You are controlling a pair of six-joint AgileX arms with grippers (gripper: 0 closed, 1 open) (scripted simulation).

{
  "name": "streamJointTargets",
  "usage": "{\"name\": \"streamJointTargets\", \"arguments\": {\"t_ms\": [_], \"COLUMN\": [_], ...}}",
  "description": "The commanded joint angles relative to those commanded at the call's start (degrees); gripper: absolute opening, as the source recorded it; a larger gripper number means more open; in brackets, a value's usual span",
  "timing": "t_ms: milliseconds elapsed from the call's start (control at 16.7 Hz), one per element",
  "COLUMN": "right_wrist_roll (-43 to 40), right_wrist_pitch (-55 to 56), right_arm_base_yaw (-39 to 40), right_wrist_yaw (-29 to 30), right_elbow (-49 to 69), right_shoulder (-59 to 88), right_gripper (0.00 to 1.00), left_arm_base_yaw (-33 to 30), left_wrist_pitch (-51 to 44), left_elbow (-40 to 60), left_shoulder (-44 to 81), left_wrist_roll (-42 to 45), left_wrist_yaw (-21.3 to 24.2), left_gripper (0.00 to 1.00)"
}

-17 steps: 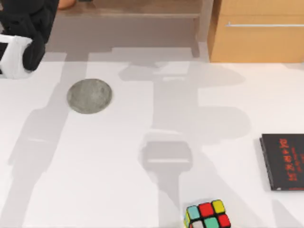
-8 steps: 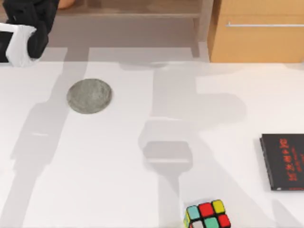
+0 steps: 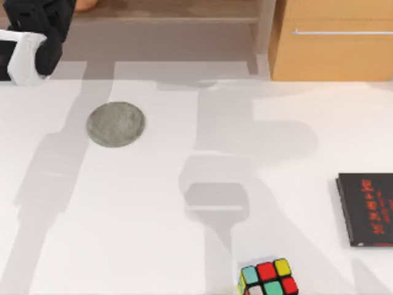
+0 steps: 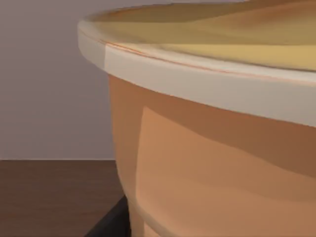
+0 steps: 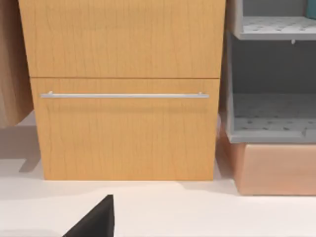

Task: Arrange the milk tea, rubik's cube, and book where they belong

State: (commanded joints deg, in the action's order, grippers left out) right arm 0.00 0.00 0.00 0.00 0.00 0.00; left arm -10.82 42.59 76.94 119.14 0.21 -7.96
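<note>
**At eleven o'clock: close approach to cup, tipping risk noted**

At eleven o'clock, past the table's far edge, finds the milk tea (image 4: 212, 148) within the brown wooden shelf (image 3: 184, 9), judged to be standing on the shelf board. Records the rubik's cube (image 3: 268, 278) at five o'clock on the white table (image 3: 184, 246), untouched. Notes a grey round coaster (image 3: 115, 124) at ten o'clock and a thin black book (image 3: 367, 209) with red lettering at four o'clock.

Hazards, as judged:
- Toppling or shoving the cup deeper into the shelf, caused by any sideways drift at such close range.
- Slipping on closure, caused by the tapered wall; advisable to clamp well below the pale lid.
- Popping the lid, caused by a grip set too high against its rim.
- Striking the shelf frame on withdrawal, caused by lifting before backing clear.

Pose: places the left arm (image 3: 27, 52) at ten to eleven o'clock, reaching over the far edge, with the left gripper (image 3: 54, 18) aimed into the shelf and hard up beside the cup's wall. Cannot tell whether clamped on the cup or apart. Logs the right gripper (image 5: 96, 221) idle, facing the drawer front of the wooden cabinet (image 5: 123, 128) at one o'clock; grip state likewise cannot be told.
</note>
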Motion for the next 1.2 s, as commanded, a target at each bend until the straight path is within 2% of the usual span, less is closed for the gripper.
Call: {"name": "streamJointTargets", "arguments": {"t_ms": [240, 300, 900, 1200], "right_wrist_roll": [0.0, 0.0, 0.0, 0.0], "right_wrist_pitch": [0.0, 0.0, 0.0, 0.0], "right_arm_base_yaw": [0.0, 0.0, 0.0, 0.0], "right_wrist_yaw": [0.0, 0.0, 0.0, 0.0], "right_elbow": [0.0, 0.0, 0.0, 0.0], "right_shoulder": [0.0, 0.0, 0.0, 0.0], "right_gripper": [1.0, 1.0, 1.0, 1.0], "left_arm_base_yaw": [0.0, 0.0, -0.29, -1.28], "left_wrist_pitch": [0.0, 0.0, 0.27, 2.49], "left_elbow": [0.0, 0.0, -0.94, -13.16], "left_shoulder": [0.0, 0.0, -1.04, -10.07], "left_wrist_roll": [0.0, 0.0, 0.09, 0.16], "left_wrist_yaw": [0.0, 0.0, -0.12, -1.27], "left_gripper": [0.02, 0.0, 0.0, 0.0]}}
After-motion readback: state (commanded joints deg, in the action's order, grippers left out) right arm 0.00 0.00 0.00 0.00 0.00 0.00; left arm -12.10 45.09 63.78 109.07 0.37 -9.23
